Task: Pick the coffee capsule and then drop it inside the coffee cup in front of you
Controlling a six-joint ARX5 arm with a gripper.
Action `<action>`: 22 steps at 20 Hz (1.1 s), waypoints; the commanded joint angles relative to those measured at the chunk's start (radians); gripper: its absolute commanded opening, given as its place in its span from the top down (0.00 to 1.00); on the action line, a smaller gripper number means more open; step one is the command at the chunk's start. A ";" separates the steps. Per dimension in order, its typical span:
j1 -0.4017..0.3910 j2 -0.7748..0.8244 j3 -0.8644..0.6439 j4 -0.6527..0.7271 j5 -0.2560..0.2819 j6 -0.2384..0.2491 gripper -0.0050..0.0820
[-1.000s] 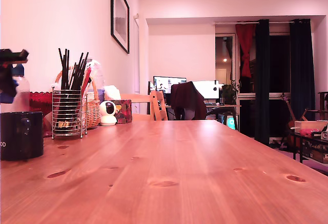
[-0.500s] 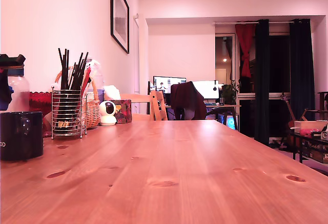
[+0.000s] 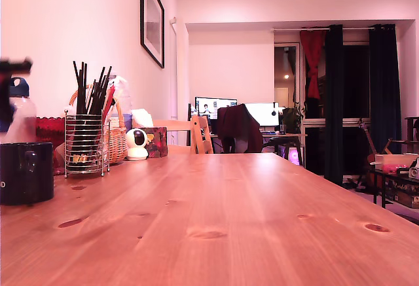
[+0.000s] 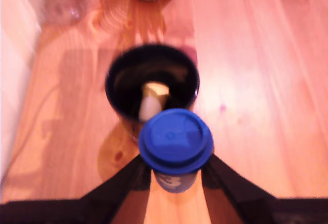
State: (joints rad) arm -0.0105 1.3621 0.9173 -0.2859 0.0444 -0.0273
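Observation:
In the wrist view my gripper (image 4: pixel 176 171) is shut on the coffee capsule (image 4: pixel 176 142), a blue capsule with a round flat top, held between two dark fingers (image 4: pixel 137 177). Just beyond it stands the glossy black coffee cup (image 4: pixel 115 93), mouth up, with a pale beige object (image 4: pixel 152 101) inside. The capsule hangs over the cup's near rim. In the exterior view the cup (image 3: pixel 26 171) sits at the far left of the wooden table (image 3: pixel 229 214). Above it the gripper (image 3: pixel 9 76) is a dark blur, partly cut off by the frame edge.
A clear bottle with a dark blue cap (image 3: pixel 19 106) stands behind the cup. To its right in the exterior view are a wire holder of black sticks (image 3: pixel 86 143), a wicker basket (image 3: pixel 119 141) and a small white camera (image 3: pixel 137 144). A white wall (image 4: pixel 13 80) runs beside the cup.
At the exterior view's left edge the gripper has shifted slightly and is now blurred by motion. The cup and the other things have not moved.

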 commanded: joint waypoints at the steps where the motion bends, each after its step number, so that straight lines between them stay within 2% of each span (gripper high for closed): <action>1: 0.002 0.009 0.030 -0.029 0.000 -0.017 0.75; 11: 0.007 0.206 0.261 -0.195 0.000 -0.018 0.75; 22: 0.018 0.395 0.424 -0.238 -0.002 -0.008 0.75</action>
State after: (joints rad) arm 0.0006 1.7336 1.3380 -0.5186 0.0444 -0.0422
